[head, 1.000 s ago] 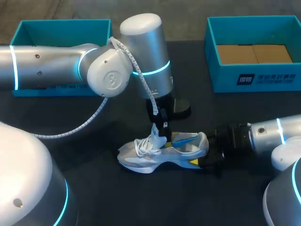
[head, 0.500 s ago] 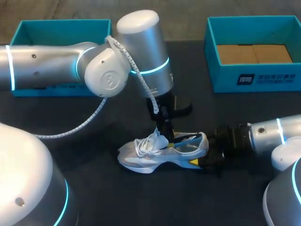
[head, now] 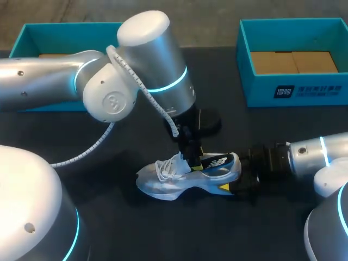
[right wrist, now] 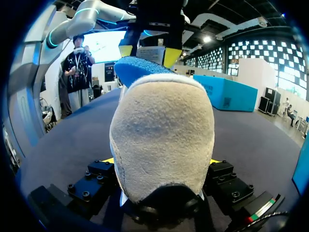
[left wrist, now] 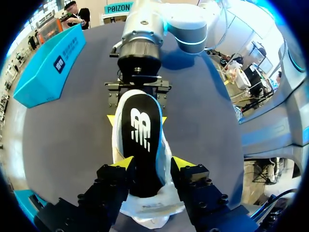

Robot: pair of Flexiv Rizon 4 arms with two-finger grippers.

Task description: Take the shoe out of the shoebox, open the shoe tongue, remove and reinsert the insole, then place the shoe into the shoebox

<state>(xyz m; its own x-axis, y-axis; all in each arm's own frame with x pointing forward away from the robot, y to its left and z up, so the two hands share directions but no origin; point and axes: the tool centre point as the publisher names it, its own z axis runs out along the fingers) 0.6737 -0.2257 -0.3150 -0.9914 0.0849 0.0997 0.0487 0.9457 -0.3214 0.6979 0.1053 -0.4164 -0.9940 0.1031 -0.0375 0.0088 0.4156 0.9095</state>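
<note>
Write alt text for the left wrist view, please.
The left claw grips the near end of a black insole raised out of a white shoe on the dark table. Ahead, the right claw holds the shoe's heel.

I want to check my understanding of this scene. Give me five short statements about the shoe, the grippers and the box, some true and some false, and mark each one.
1. The shoe lies on the table. True.
2. The right gripper holds the shoe by its toe. False: it holds the heel.
3. The insole has a black upper side. True.
4. The blue box near the right arm is empty. False: brown cardboard lies in it.
5. The left gripper hangs over that box. False: it is at the shoe's opening, by the insole.
</note>
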